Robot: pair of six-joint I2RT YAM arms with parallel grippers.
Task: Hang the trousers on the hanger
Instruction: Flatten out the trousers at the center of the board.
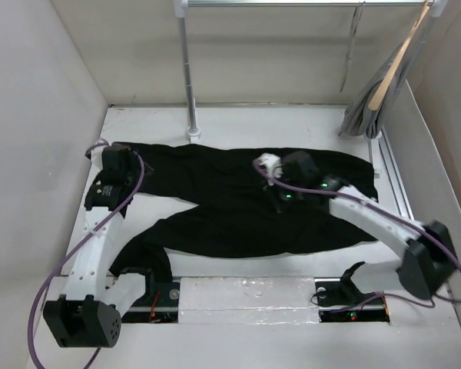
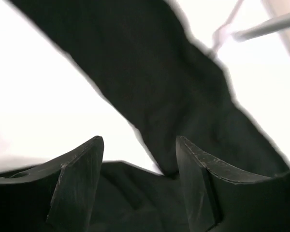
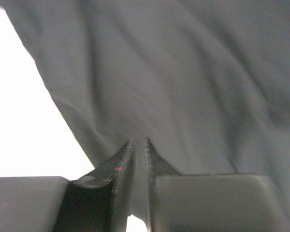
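Top external view: the black trousers (image 1: 230, 223) lie spread flat across the white table (image 1: 238, 123), filling the middle of the frame, with one leg running along the top and the other angling toward the lower left. The thin wire hanger (image 1: 353, 46) hangs apart from them on the rail (image 1: 307, 3) at the upper right, just beside a wooden hanger (image 1: 396, 65) draped with a grey garment (image 1: 365, 108).

At the left of the frame, the left gripper (image 1: 121, 163) sits over the upper-left end of the cloth. Its wrist camera shows the left gripper (image 2: 140, 140) with fingers spread wide and nothing clamped; the trousers (image 2: 174, 96) stretch away beyond the tips toward the upper left.

The right arm reaches in from the lower right, and the right gripper (image 1: 275, 192) is above the fabric near the centre. Seen from its own wrist, the right gripper (image 3: 137, 142) has its jaws drawn narrow, nothing pinched between them and the trousers spread out beyond the tips.
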